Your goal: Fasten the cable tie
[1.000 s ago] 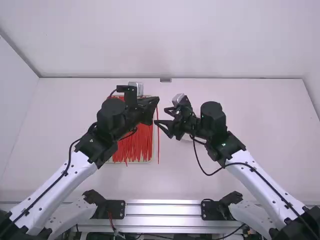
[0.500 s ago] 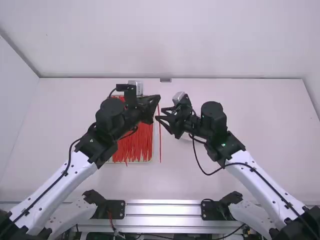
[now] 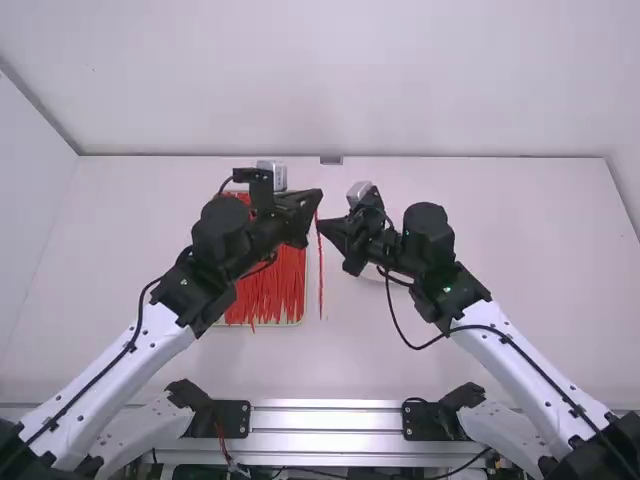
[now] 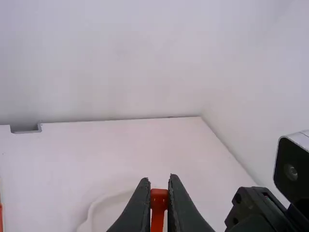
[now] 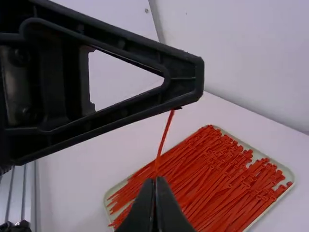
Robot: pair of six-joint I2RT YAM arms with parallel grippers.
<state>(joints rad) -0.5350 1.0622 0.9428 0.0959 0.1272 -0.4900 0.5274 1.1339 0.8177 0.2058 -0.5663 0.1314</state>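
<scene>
The left gripper [image 4: 158,181] is clenched on the top end of a thin, straight red cable tie [image 4: 158,211], the right gripper [image 5: 155,186] pinches it just below, and it hangs upright over the tabletop [image 3: 520,215] beside a tray [image 5: 288,172] heaped with matching ties.

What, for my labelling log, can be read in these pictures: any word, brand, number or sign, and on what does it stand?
None: no word, number or sign can be read in any view.
The cable tie, the tray of red ties, the left gripper and the right gripper show no print.
</scene>
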